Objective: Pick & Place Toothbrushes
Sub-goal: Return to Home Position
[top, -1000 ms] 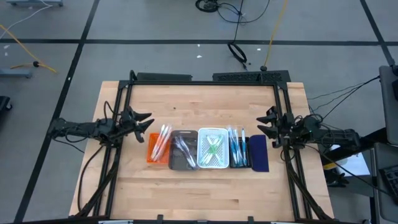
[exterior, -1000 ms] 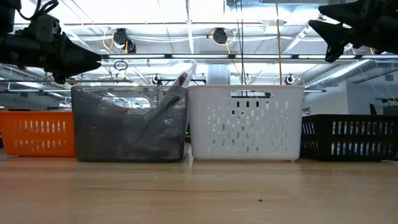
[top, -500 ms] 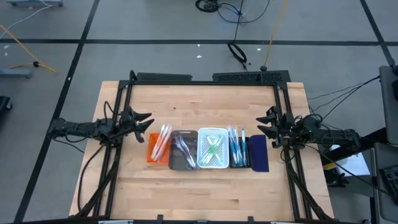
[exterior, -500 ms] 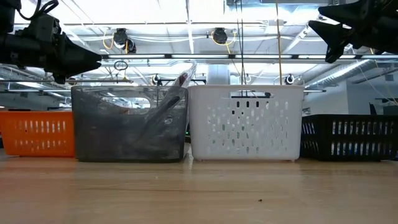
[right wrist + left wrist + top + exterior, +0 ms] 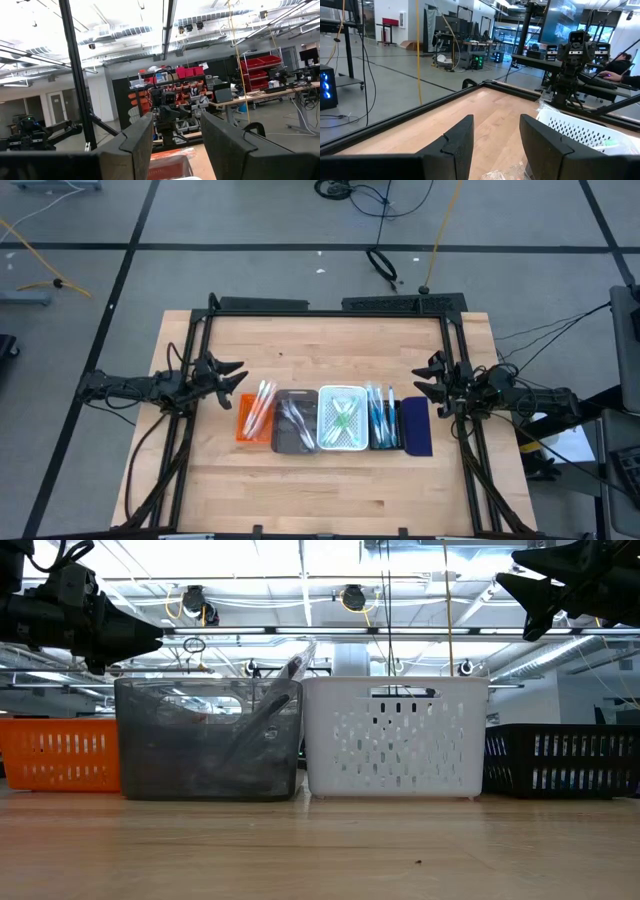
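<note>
1. Toothbrushes (image 5: 378, 418) all lie inside the row of 5 bins at table centre. None shows loose on the wood.
2. Likely risk: 1 leaning toothbrush (image 5: 292, 670) pokes above the grey bin (image 5: 200, 745) and could tip out if an arm swinging home nudges the row.
3. Left gripper (image 5: 238, 377) hovers at about 11 o'clock from the orange bin (image 5: 241, 423), above rim height. Its fingers are spread apart, holding and touching nothing.
4. Right gripper (image 5: 418, 382) hovers at about 12 o'clock from the navy bin (image 5: 416, 432), also raised. Its fingers are parted and empty, so a low retreat could clip that bin.
</note>
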